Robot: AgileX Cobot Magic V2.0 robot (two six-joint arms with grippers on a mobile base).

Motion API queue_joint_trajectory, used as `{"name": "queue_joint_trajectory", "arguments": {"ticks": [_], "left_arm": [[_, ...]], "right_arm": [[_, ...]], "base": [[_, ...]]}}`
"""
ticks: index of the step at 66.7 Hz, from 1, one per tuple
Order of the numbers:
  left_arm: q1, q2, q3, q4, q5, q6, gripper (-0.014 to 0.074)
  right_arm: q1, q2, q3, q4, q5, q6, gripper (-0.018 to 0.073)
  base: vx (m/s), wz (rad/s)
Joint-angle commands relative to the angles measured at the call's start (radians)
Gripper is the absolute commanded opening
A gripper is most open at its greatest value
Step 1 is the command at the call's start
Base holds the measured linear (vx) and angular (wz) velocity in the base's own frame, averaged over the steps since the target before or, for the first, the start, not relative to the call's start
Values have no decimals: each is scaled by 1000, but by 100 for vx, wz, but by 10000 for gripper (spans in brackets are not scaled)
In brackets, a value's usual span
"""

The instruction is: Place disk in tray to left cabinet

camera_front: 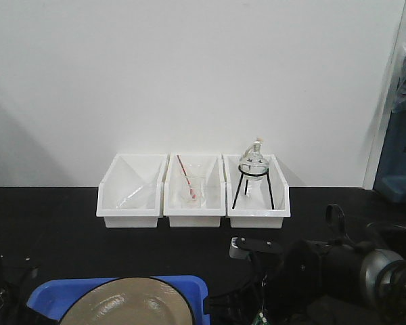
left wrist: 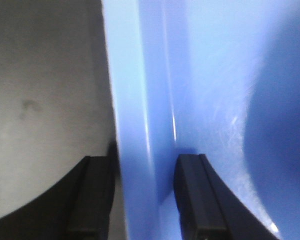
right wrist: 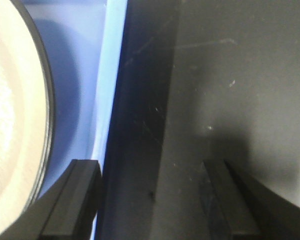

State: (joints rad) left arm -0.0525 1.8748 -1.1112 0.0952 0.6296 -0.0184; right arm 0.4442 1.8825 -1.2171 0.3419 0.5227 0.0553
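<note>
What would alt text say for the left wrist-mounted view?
The left gripper straddles the rim of a blue tray, with black fingers on both sides, seen close and blurred. A grey surface lies left of it.

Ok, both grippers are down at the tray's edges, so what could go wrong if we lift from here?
1. The right gripper is open, and the tray rim sits hard against one finger, with most of the gap over the table. Closing may catch little or miss.
2. Neither gripper seems to pinch the rim yet. A one-sided lift would tilt the tray.
3. The disk lies loose and could slide.
</note>
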Motion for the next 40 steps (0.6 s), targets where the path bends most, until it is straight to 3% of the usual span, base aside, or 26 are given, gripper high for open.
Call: {"name": "queue_joint_trajectory", "arguments": {"ticks": [1,17,40], "left_arm": [[0,-38,-28,6,-27,2,416],[0,-39,-28,6,-21,2,416],[0,-39,-28,6,22,2,416]], "right_arm": [[-3,-48,-28,10,-57,-12,477],[-3,-40,-37,20,-95,-12,477],[-3,120,-271,15,121,-19,477]], "base": [[0,0],[0,0],[0,0]]}}
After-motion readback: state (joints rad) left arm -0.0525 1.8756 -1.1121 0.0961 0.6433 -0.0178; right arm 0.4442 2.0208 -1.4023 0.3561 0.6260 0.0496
